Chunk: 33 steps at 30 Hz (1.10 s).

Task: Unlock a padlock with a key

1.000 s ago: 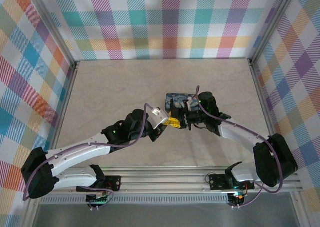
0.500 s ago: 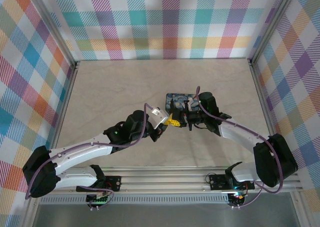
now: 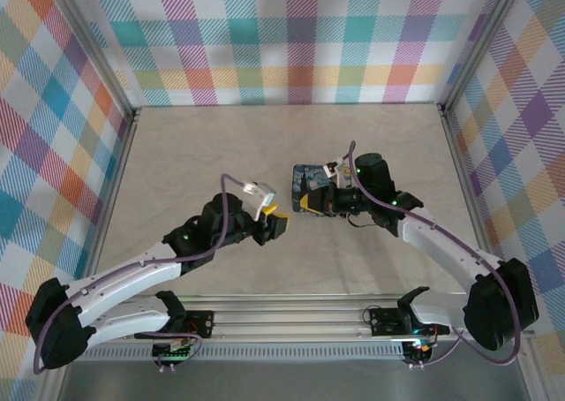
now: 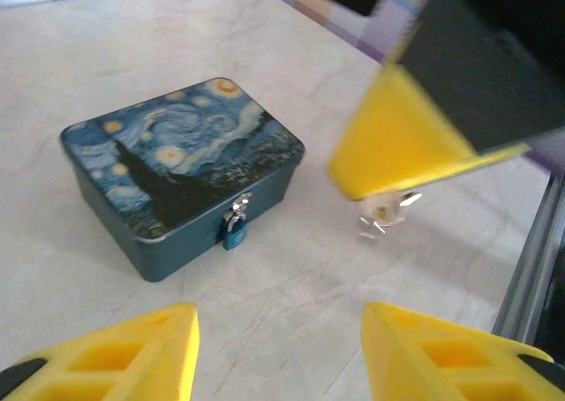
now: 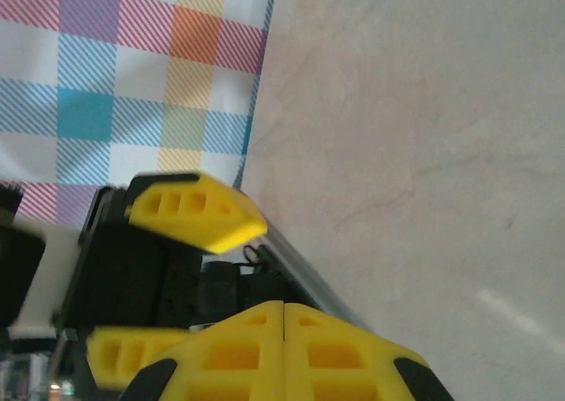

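**Key at the right tool, padlock just to its side on the tin's front**

The tiny blue-bodied padlock with a thin silvery shackle [image 4: 235, 231] hangs on the clasp at the middle of the front wall of the rectangular dark-blue tin painted with a starry night [image 4: 177, 158]. It hangs upright, shackle up and body down, flat against the wall. I cannot see where its keyhole is.

The right tool [image 5: 283, 317] has its yellow fingers pressed together. The tiny grey-silver metal key [image 4: 386, 215] shows as blurred silvery bits just under its tip, so it looks pinched there.

From the left wrist, the padlock lies near the key and to its left, low by the pale counter [image 3: 203, 154]. The right arm is the nearer one and the likely one to bring the key across.

The left tool [image 4: 278, 330] stands apart, holding nothing, and faces the tin's front.

Count: one padlock, one tin, two tools. The silvery bits may be one key or several on a ring; I cannot tell.
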{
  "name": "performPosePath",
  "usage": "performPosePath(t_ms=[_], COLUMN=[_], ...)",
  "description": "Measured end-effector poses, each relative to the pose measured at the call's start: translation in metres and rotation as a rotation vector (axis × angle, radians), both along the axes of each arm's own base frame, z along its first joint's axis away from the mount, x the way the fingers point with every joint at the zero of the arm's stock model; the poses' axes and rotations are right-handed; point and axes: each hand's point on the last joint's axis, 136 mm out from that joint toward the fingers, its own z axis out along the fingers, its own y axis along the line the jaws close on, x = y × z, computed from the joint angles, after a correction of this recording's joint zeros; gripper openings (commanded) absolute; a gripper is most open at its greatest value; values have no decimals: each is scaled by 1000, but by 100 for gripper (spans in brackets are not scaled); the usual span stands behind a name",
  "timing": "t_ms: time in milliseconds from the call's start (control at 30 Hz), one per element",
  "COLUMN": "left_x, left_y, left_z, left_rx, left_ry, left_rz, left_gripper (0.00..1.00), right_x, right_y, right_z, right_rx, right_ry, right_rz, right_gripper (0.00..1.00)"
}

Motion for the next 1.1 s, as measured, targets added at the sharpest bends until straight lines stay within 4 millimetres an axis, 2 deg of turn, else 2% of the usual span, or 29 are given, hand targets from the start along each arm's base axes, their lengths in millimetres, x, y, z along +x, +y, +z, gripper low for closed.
performPosePath(t_ms=[133,267,400,700,900,1100], left_x=[6,2,-2,-3,6,8], left_y=[1,-18,-32,-38,-29,-26], left_z=[1,1,3,22,17,16], left_rx=[-137,-259,-334,-416,-427,-452], left_ry=[151,277,348,346,342,347], left_rz=[38,-20,-77,-126,-92,-86], left_gripper=[50,46,47,48,47,39], right_x=[5,9,13,10,8,6], right_y=[2,7,12,19,22,24], right_z=[4,9,17,23,25,26], right_rx=[-19,-17,4,52,76,92], right_ry=[-102,-156,-178,-182,-158,-135], right_rz=[37,71,94,137,151,161], right_gripper=[0,0,0,0,0,0])
